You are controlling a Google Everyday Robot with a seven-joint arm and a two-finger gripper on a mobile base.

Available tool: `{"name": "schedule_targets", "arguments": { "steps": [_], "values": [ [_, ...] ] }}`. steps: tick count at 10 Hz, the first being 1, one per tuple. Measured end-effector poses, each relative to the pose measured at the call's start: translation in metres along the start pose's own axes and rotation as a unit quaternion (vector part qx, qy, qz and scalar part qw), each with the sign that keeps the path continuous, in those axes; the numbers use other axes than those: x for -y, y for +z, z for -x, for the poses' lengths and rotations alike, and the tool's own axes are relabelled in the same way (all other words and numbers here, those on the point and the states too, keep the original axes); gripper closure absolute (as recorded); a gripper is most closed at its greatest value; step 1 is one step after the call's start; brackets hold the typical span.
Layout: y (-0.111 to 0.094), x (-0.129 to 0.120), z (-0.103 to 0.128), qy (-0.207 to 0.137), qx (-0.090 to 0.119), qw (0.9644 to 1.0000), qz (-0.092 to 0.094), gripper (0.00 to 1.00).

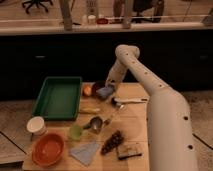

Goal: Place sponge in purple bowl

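My gripper point(107, 86) is at the back of the wooden table, pointing down from the white arm point(150, 95). It is shut on the sponge point(105, 92), a small pale blue block held tilted just under it. The purple bowl point(97, 85) is a small dark round bowl right behind and left of the sponge. The sponge sits over the bowl's front right rim and hides part of it. I cannot tell whether the sponge touches the bowl.
A green tray point(59, 97) lies at the left, an orange fruit point(87, 90) beside the bowl. Nearer: a spoon point(127, 101), metal cup point(96, 122), green cup point(75, 131), white cup point(36, 125), orange-red bowl point(48, 148), grey-blue cloth point(85, 151), dark pad point(129, 150).
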Motion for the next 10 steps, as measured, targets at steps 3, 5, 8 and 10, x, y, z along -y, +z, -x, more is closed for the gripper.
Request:
{"name": "schedule_targets", "arguments": {
  "steps": [3, 5, 8, 10],
  "values": [
    [0.0, 0.012, -0.008, 0.003, -0.018, 0.9997, -0.016, 1.0],
    [-0.003, 0.018, -0.013, 0.004, -0.03, 0.9991, -0.028, 1.0],
    [-0.007, 0.023, -0.018, 0.005, -0.042, 0.998, -0.046, 1.0],
    [-0.007, 0.025, -0.018, 0.003, -0.047, 0.9973, -0.056, 1.0]
  ]
}}
